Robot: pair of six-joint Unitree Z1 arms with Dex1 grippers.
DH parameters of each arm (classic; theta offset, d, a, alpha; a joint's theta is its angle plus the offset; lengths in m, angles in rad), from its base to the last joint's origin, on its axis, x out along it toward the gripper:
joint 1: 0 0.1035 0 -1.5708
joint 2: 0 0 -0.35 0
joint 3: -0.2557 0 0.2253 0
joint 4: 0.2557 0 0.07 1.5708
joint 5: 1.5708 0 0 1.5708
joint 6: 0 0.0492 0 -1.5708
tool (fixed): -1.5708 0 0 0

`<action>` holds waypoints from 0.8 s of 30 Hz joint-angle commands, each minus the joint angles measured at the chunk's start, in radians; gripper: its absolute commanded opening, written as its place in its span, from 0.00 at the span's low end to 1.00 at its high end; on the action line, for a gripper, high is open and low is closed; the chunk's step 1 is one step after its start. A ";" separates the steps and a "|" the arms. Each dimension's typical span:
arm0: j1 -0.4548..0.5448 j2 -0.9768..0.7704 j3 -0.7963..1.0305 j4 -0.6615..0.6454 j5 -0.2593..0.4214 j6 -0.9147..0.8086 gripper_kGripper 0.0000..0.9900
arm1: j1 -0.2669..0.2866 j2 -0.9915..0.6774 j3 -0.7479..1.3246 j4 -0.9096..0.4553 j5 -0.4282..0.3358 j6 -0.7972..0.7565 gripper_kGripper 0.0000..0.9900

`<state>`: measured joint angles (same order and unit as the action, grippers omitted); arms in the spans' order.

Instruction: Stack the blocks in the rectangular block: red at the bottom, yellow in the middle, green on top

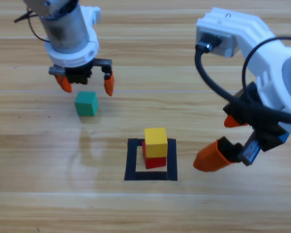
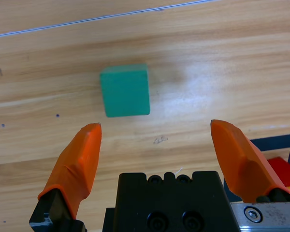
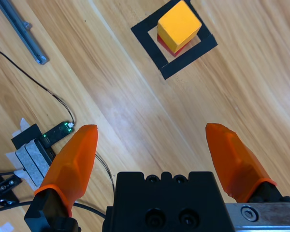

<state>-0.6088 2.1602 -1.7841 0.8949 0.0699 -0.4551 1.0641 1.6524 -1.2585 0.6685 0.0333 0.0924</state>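
Tape square (image 1: pixel 132 160) holds red cube (image 1: pixel 155 161), yellow cube (image 1: pixel 155 141) on top, slightly skewed. Green cube (image 1: pixel 86 103) on desk (image 1: pixel 39 170) below left tool (image 1: pixel 87 85), jaws wide. Right tool (image 1: pixel 222 141) wide, empty.

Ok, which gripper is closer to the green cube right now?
Left. The left gripper hangs open just above the green cube, not touching it. The right gripper waits open beyond the black tape square.

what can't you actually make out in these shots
- Red cube: mostly covered by the yellow cube in the right wrist view.
- Black tape square: cut off by the left wrist view's edge.
- Right tool: far finger partly behind the arm's cable, high view.
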 commanded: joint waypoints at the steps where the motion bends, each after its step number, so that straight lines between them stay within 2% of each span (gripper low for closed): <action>1: -0.023 0.122 -0.043 0.021 0.021 -0.036 0.97 | 0.014 0.041 0.027 -0.015 0.017 0.000 1.00; 10: 0.015 0.198 -0.086 0.025 0.041 -0.028 0.95 | 0.014 0.009 0.033 -0.015 0.014 -0.005 1.00; 24: 0.040 0.173 -0.101 0.032 0.022 0.007 0.95 | 0.014 0.009 0.034 -0.015 0.019 -0.005 1.00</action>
<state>-0.5877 2.2895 -1.8972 0.9184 0.1039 -0.4660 1.0647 1.6578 -1.2484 0.6685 0.0348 0.0927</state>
